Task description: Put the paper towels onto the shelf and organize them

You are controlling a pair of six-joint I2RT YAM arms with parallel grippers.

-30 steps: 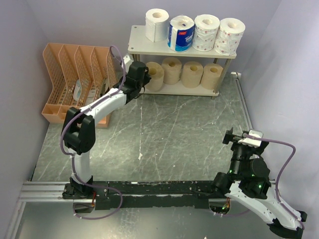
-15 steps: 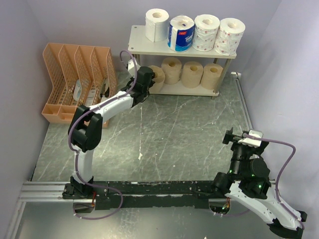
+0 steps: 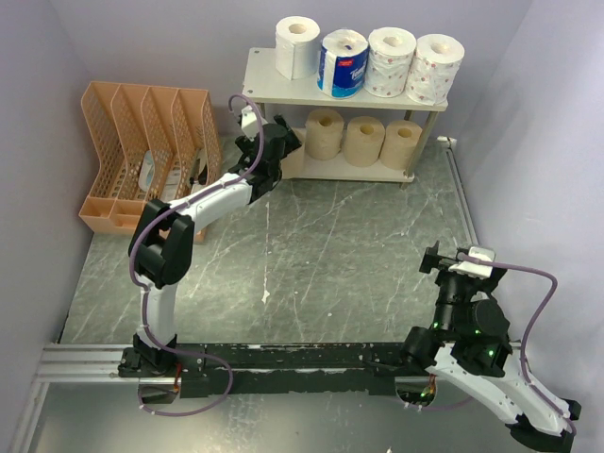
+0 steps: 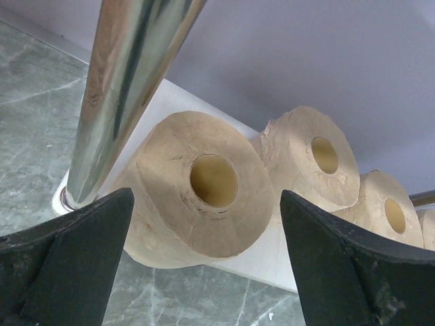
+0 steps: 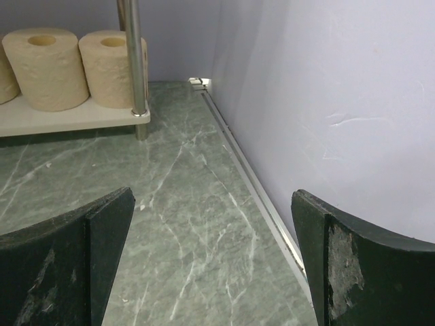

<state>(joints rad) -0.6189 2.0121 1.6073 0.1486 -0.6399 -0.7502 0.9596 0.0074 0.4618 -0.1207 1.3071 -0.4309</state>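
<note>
Since a second ago the big change is on the left: the left tool point(image 4: 205, 192) was clamped on a tan-brown paper towel roll with a hollow core point(image 4: 197, 197) out in front of the small two-tier shelf with off-white boards and silver metal legs point(image 3: 283, 92). Now that roll sits on the lower board at its left end, just behind the shiny front leg point(image 4: 122, 88). The tool's jaws have sprung wide and stand either side of the roll, holding nothing. From overhead the arm hides part of that roll, so the left wrist view shows it better.

It's snug beside the next tan roll point(image 4: 312, 163), with two more point(image 3: 363, 140) point(image 3: 403, 142) lined up to the right, so four tan ones fill the bottom tier.

Top tier looks the same as before: a plain white roll point(image 3: 297, 45), a roll in a blue-and-white wrapper point(image 3: 342, 64), and two white rolls with pinkish print point(image 3: 391, 59) point(image 3: 437, 66), all standing with cores up.

The right tool point(image 5: 212, 197) hasn't budged. It's over the dark green marbled counter point(image 3: 330, 255) near the right wall, jaws wide and empty.

The orange mesh file organizer point(image 3: 142, 151) is where it was, left of the shelf.

As for writing, the blue wrapper has a label with some print, but it's too small to read. I can't see any other text.
</note>
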